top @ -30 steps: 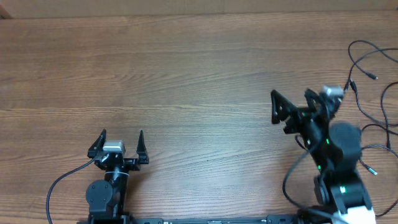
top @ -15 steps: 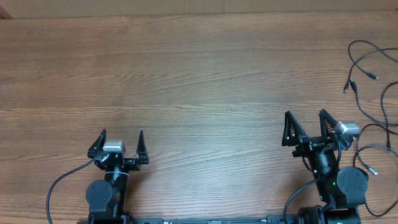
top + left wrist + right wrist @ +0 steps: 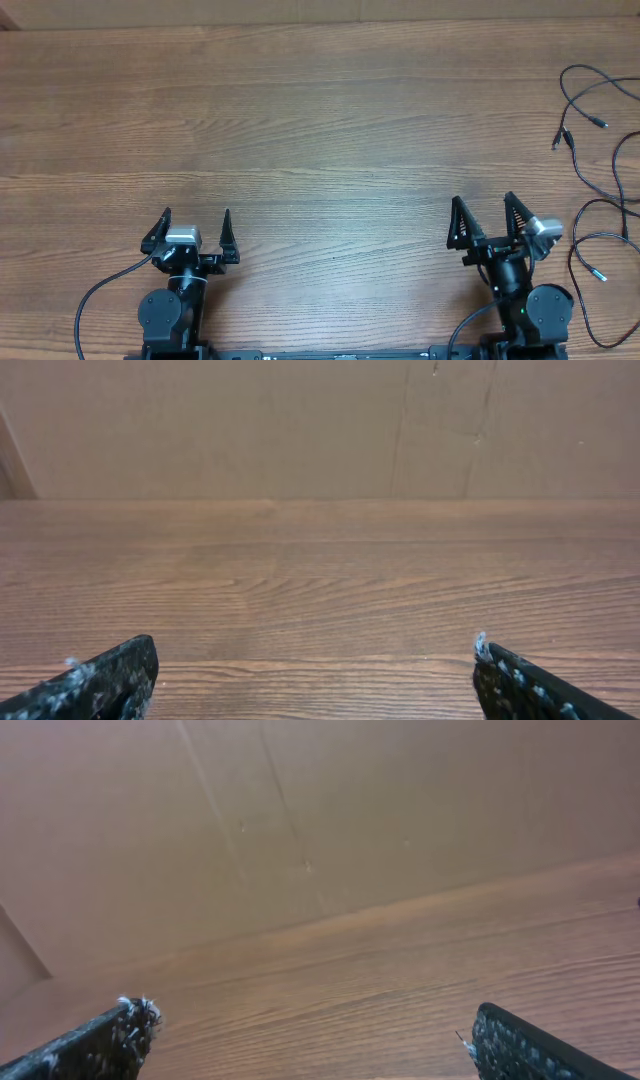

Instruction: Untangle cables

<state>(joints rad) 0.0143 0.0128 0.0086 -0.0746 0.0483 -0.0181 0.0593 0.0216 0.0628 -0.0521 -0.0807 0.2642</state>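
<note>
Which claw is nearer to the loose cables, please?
Right. The right claw sits just left of the cables at the table's right edge, not touching them; the left claw is far across the table.

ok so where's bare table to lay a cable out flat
Bare: the left and middle of the table, from the far edge down to the left arm and right arm, plus the gap between them. Crowded: the right edge, where the cables loop close beside the right arm.
</note>
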